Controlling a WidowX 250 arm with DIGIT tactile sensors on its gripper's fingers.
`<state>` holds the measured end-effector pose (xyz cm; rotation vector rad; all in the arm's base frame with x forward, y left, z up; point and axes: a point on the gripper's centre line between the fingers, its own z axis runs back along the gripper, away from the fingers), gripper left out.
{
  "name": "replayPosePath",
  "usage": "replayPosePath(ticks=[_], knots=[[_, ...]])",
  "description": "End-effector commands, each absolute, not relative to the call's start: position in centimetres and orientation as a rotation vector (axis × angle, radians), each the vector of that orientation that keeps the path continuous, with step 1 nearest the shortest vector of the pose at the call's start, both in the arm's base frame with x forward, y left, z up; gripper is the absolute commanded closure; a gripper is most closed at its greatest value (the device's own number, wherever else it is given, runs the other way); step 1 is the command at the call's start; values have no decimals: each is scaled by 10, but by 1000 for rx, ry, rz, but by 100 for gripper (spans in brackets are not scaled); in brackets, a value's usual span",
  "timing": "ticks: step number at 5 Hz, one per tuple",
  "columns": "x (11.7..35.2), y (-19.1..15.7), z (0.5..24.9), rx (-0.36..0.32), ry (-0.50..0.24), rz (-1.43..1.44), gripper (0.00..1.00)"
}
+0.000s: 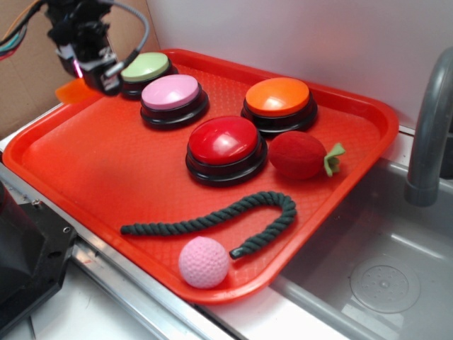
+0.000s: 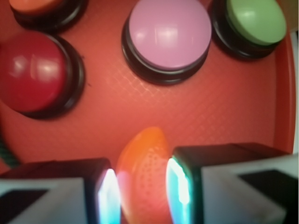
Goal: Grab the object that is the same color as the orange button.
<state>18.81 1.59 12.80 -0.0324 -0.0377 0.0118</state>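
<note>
The small glossy orange crescent (image 2: 145,158) sits between my two fingers in the wrist view, pressed on both sides. In the exterior view it (image 1: 69,91) sticks out to the left under my gripper (image 1: 90,76), at the tray's far left corner and above its surface. My gripper (image 2: 140,196) is shut on it. The orange button (image 1: 277,97) stands at the tray's back right, far from the gripper; only its edge (image 2: 32,4) shows at the top left of the wrist view.
On the red tray (image 1: 92,163) stand a green button (image 1: 146,67), a pink button (image 1: 170,92) and a red button (image 1: 224,139). There is also a red strawberry (image 1: 299,154), a dark rope (image 1: 212,219) and a pink ball (image 1: 203,261). A sink with a grey faucet (image 1: 428,134) lies to the right.
</note>
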Motion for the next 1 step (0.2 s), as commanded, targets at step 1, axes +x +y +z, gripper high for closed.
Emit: replayPosePath(ticks=[1], knots=[[204,-15,165,-46,-100,87,100]])
